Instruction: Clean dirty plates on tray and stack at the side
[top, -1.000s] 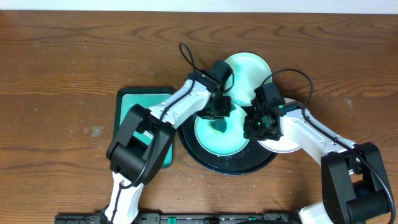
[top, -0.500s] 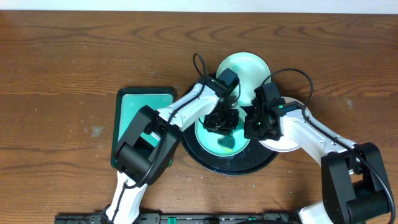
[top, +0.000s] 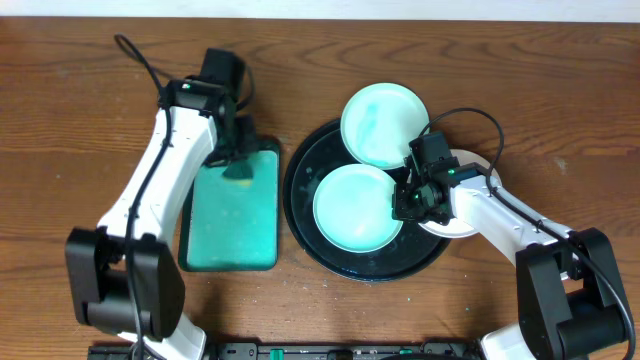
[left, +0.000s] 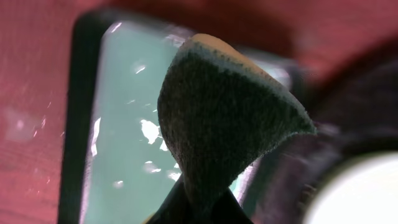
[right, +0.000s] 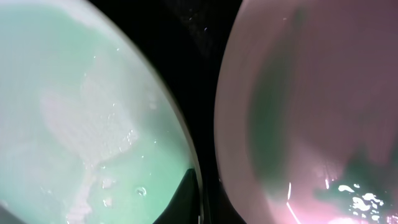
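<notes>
Teal plate (top: 355, 208) on tray (top: 298, 205) lies against right gripper (top: 406, 205)

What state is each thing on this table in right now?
Centre plate, flat in the black tray, teal-coated.
Top plate, teal-smeared, overlapping the tray's rim.
Right plate, green-smeared, partly hidden from overhead.
Right claw, shut on the centre plate's rim.
Sponge, folded, pinched over the teal tray.
Left claw, shut on the sponge.

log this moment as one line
left gripper: shut on sponge, over green tray | right gripper: shut on middle plate rim
</notes>
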